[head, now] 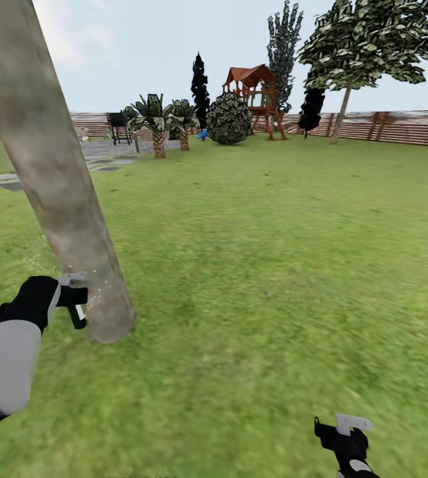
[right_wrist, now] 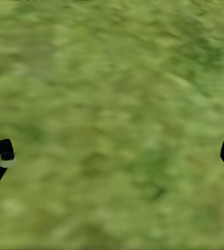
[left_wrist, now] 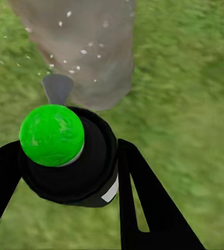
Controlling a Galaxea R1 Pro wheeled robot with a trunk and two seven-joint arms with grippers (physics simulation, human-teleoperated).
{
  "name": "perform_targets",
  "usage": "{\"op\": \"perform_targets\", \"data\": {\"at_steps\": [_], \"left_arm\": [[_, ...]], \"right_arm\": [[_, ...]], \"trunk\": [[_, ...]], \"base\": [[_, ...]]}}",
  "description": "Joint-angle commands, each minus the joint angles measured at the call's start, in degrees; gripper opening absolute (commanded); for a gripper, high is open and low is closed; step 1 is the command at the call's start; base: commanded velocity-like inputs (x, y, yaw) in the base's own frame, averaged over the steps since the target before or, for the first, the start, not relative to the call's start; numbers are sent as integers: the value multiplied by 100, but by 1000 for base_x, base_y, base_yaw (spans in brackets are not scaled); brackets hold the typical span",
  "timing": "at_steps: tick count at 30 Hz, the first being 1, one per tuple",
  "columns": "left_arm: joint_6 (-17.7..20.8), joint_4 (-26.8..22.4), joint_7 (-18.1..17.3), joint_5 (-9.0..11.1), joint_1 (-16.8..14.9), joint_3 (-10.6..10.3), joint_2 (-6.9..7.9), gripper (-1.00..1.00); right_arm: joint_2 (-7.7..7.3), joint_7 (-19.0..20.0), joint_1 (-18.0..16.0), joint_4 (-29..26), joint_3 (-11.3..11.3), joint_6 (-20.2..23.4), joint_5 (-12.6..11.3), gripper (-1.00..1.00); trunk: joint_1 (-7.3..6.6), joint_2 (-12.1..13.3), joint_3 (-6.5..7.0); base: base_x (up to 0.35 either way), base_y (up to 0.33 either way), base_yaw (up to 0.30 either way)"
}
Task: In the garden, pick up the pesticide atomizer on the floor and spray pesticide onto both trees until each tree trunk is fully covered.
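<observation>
Ground surface before you: green lawn (head: 273,265) of the garden, running back to a brown slatted fence (head: 386,126). Standing on it, near at your left: one pale mottled tree trunk (head: 61,199), leaning in the view, base set in the grass. Further items on the lawn: second tree (head: 366,46) by the fence, round shrub (head: 229,119), short palms (head: 155,123), wooden play tower (head: 257,99). Grey paving (head: 104,149) and flat stepping stones (head: 4,178) lie far left.
</observation>
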Motion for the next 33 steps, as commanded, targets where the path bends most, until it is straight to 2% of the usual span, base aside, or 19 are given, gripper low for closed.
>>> {"op": "perform_targets", "data": {"at_steps": [1,3,6,7,9,13,15,22,24,26,29,30,33], "left_arm": [[32,-7,-51,-84,-62,18,12,-100],[54,-52,-47,-96,-109,10,105,-100],[59,-193,-54,-84,-79,43,347,-100],[59,-202,-52,-86,-62,28,365,-100],[60,-216,-47,-98,-31,2,327,-100],[67,-224,-46,-108,-67,-4,38,-100],[68,-225,-46,-107,-85,2,-10,-100],[37,-248,-12,-136,-10,5,90,-100],[7,-241,16,-139,15,39,214,-100],[-20,-199,11,-109,54,52,274,-100],[-67,-149,-46,-75,307,42,182,-100],[-185,-143,-62,-18,608,50,154,-100],[-519,-140,-56,20,672,54,116,-100]], "right_arm": [[0,-22,-4,8,-34,-16,61,100],[0,-21,-4,7,-34,-16,61,100],[0,-21,-4,8,-34,-16,62,100],[0,-20,-4,8,-34,-16,61,100],[-1,-21,-4,8,-34,-16,61,100],[0,-17,-4,5,-34,-16,61,100],[0,-17,-4,5,-34,-16,61,100],[0,-17,-4,8,-34,-16,68,100],[0,-17,-4,8,-34,-16,69,100],[0,-17,-4,8,-34,-16,69,100],[0,-17,-4,8,-34,-16,70,100],[7,-17,-4,8,-34,-16,70,100],[7,-17,-4,8,-34,-16,70,100]], "trunk": [[-1,-2,-6],[-1,-2,-6],[-1,-2,-6],[-1,-2,-6],[-1,-2,-6],[-1,-2,-6],[-1,-2,-6],[-1,-2,-6],[-1,-2,-6],[-1,-2,-6],[-1,-2,-6],[-1,-2,-6],[-1,-2,-6]], "base": [[0,0,235],[0,0,262],[0,0,223],[0,0,94],[0,0,29],[46,-35,5],[198,-162,1],[88,-56,0],[2,-1,0],[0,0,0],[0,0,0],[0,0,0],[0,0,0]]}}
